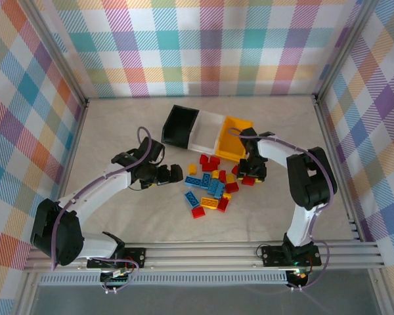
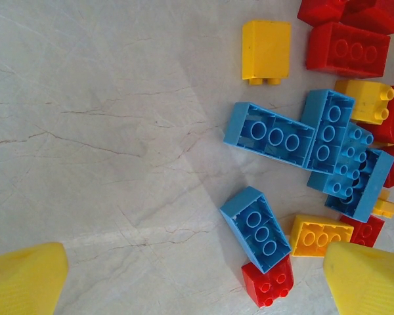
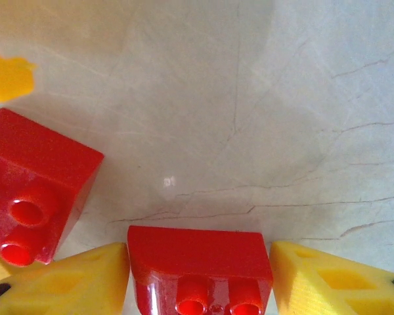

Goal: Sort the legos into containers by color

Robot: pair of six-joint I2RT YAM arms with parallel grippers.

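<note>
Red brick (image 3: 200,269) sits on the table (image 3: 249,98) between the yellow fingers (image 3: 72,279) of my right pincer (image 3: 197,249), both close against it; clamped or not, I cannot tell. My left pincer (image 2: 197,252) hangs spread wide beside the legos (image 1: 210,187), near the containers (image 1: 178,126).

R wrist view: red brick (image 3: 198,262) at btm centre cut by lower edge. Right gripper fingers (image 3: 65,282) either side clipped at btm corners. Second red brick (image 3: 33,177) runs off left edge. Yellow smear (image 3: 6,75) upper left is blurred, prob. a lego. L wrist view: red legos (image 2: 354,13) top right cut by edge.
</note>
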